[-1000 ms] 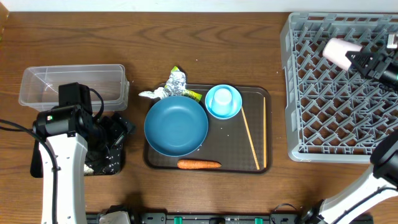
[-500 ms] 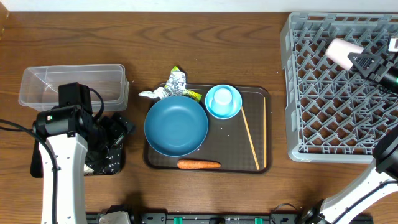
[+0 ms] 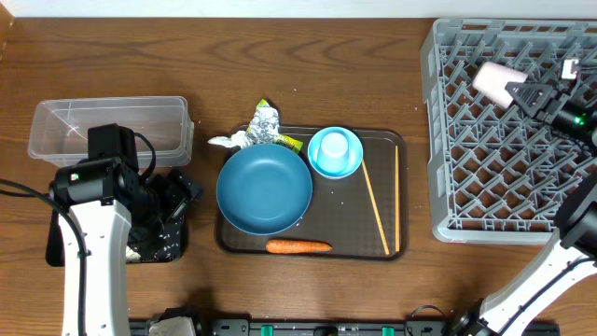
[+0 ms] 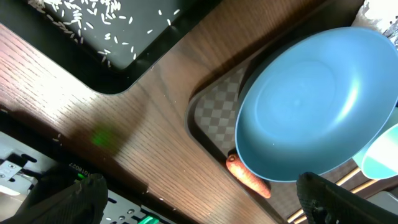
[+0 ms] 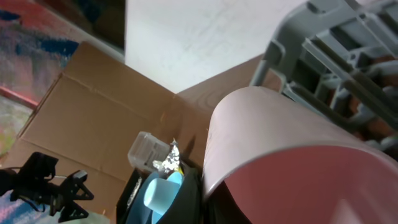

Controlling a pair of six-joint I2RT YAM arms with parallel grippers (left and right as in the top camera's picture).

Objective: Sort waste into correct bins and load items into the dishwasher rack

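One: Shifted slightly leftward since a second ago is the whitish-pink cup (image 3: pixel 495 78), a smooth round one. It is now carried on its side over the far part of the large square grey plastic rack (image 3: pixel 437 140).

Two: How is it held?

One: It is gripped by the right gripper (image 3: pixel 519 91), whose jaws are closed on the cup's wall. In the right wrist view the pink side fills the foreground, with grey lattice behind. Whether the pegs are touched cannot be told.

Two: What is seen beside the rack?

One: The dark brown rectangular serving tray (image 3: pixel 345 224) is set just left of it. On it are two thin wooden chopsticks (image 3: pixel 376 207), a pale blue cup (image 3: pixel 335 147) standing in a small pale blue bowl (image 3: pixel 353 166), a large dark blue round bowl (image 3: pixel 264 189) and a small orange carrot (image 3: pixel 298 246) at the near edge. Crumpled silver foil (image 3: pixel 264 123) and a yellow-green wrapper (image 3: pixel 287 143) are lodged at the far rim.

Two: And the left side?

One: The left gripper (image 4: pixel 205 200) is held with its jaws spread wide and nothing between them, near the shallow black rectangular tray (image 4: pixel 143 56), where white rice grains (image 4: pixel 81 15) are scattered. A clear rectangular plastic tub (image 3: pixel 107 126) is placed just behind that tray.
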